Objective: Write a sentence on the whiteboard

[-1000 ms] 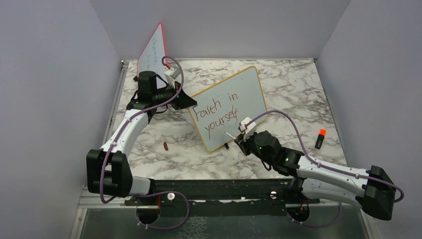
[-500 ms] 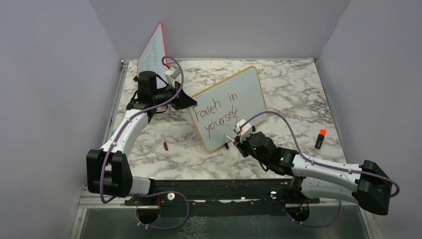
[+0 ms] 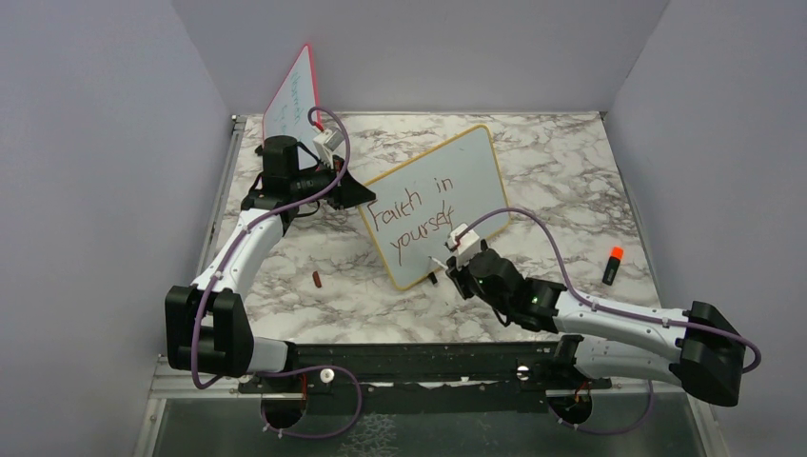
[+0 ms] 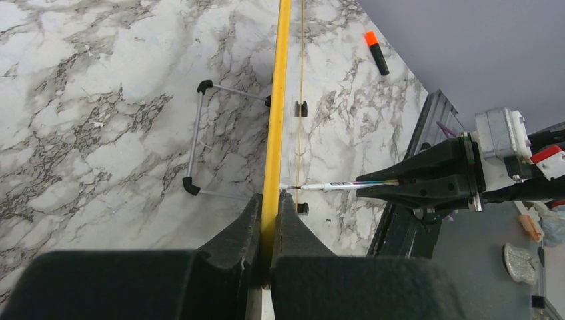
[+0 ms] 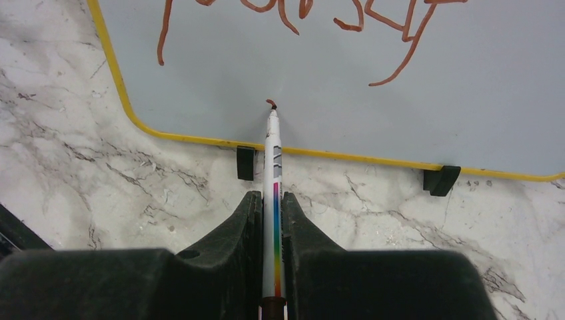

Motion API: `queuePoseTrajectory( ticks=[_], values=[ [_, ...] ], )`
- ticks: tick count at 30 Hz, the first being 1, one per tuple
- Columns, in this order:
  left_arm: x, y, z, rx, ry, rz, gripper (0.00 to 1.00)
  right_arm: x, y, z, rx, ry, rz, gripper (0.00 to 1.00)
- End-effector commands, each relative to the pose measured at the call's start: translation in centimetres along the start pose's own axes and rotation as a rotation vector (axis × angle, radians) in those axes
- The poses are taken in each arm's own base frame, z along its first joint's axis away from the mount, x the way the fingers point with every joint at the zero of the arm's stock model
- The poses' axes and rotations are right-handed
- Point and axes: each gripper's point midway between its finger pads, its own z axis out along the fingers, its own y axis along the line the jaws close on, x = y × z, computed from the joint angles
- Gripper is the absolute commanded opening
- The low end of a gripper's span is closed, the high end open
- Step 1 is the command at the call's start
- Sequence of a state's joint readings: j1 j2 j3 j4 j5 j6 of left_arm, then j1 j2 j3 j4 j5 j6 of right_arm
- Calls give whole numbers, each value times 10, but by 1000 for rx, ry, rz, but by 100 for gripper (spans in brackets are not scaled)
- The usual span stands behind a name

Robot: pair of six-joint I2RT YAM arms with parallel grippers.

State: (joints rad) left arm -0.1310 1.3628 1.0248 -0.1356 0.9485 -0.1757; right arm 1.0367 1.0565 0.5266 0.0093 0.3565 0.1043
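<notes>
from my screen: whiteboard (image 3: pixel 476 171) face smooth, slight sheen, yellow frame looks plastic | table (image 3: pixel 571 171) marble-look top, smooth | marker (image 5: pixel 274 180) glossy plastic barrel | right gripper (image 5: pixel 272 198) matt black plastic, I'd say | wire stand (image 4: pixel 194 143) looks like bare metal

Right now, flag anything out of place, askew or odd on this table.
Nothing spilled or damaged. Two loose items lie on the marble table: a small dark red piece, perhaps a pen cap, on the left arm's side of the whiteboard, and an orange-tipped marker on the right arm's side.
</notes>
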Motion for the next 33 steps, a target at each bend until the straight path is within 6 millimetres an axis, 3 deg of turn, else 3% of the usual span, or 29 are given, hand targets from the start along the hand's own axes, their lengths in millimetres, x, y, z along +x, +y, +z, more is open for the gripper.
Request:
queuePoseTrajectory(
  ticks=[1,10,27,33],
  values=[
    [25,35,-4,-152,52,-47,0,4,-8,-4,54,39,23,1],
    [25,34,-3,-146,54,-49,0,6,-11,-5,69,53,28,1],
    [25,34,-3,-142,55,-50,0,-35,-17,-5,101,-92,50,1],
    [26,34,-3,-145,56,-50,0,-25,-17,-3,110,-58,54,1]
  ],
)
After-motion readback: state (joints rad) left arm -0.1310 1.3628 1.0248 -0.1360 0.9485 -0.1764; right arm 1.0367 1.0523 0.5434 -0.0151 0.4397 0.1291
